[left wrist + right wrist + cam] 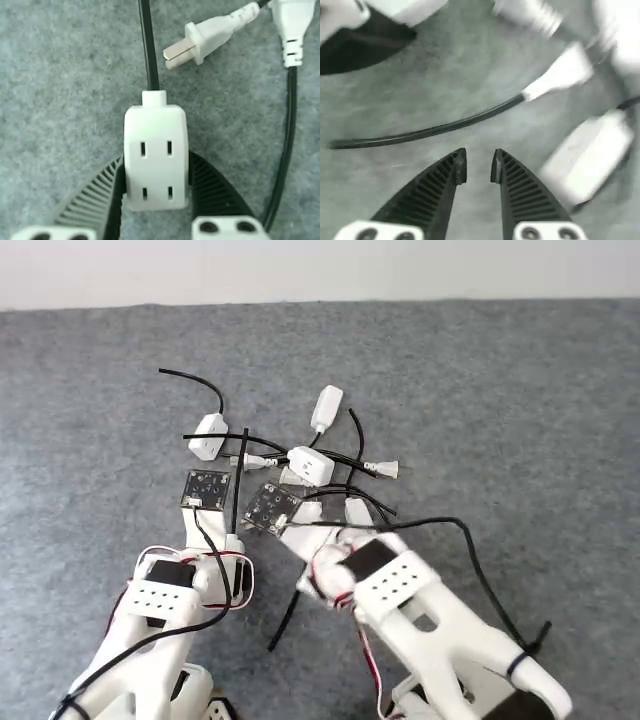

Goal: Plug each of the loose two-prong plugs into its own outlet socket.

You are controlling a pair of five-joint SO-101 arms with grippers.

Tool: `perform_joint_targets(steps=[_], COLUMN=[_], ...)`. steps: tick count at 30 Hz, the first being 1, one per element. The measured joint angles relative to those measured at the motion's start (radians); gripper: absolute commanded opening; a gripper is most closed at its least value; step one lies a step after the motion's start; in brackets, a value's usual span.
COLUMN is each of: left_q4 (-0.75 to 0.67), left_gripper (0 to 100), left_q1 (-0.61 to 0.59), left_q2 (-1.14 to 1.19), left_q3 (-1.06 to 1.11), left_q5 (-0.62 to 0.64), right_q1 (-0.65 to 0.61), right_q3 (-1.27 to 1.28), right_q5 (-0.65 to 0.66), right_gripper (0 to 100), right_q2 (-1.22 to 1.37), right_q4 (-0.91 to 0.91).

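Left gripper [156, 172] was noted clenched on the white outlet socket [156, 135], a smooth moulded block with two slot pairs, resting on nubbly grey carpet [55, 75]. A loose two-prong plug [202, 37] lay just beyond, its flat blades askew. Right gripper [478, 167] was slightly parted, empty. The blades should be squared to the slots while the socket is braced.

light: bright, diffuse, from above | shadows: soft, short | whites: mild glare
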Motion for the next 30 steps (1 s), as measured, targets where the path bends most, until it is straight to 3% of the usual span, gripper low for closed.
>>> perform_joint_targets(steps=[2, 4, 13, 17, 25, 30], left_q4=[-0.009, -0.038, -0.061, -0.061, -0.061, -0.061], left_gripper=[2, 2, 2, 2, 2, 2], left_q1=[-0.028, -0.066, -0.117, -0.140, -0.170, -0.170], left_q2=[0.000, 0.000, 0.000, 0.000, 0.000, 0.000], left_q3=[0.000, 0.000, 0.000, 0.000, 0.000, 0.000], left_q5=[-0.006, -0.006, -0.006, -0.006, -0.049, -0.098], right_q1=[0.051, 0.083, 0.064, 0.029, 0.006, -0.002], right_q3=[-0.002, -0.014, -0.186, -0.348, -0.736, -0.858], right_q5=[0.009, -0.080, -0.842, -1.083, -1.272, -1.298], right_gripper=[10.4, 10.4, 10.5, 10.5, 10.5, 10.5], right_q2=[0.000, 0.003, 0.299, 0.500, 0.787, 0.865], right_q4=[-0.071, -0.132, -0.311, -0.301, -0.037, 0.115])
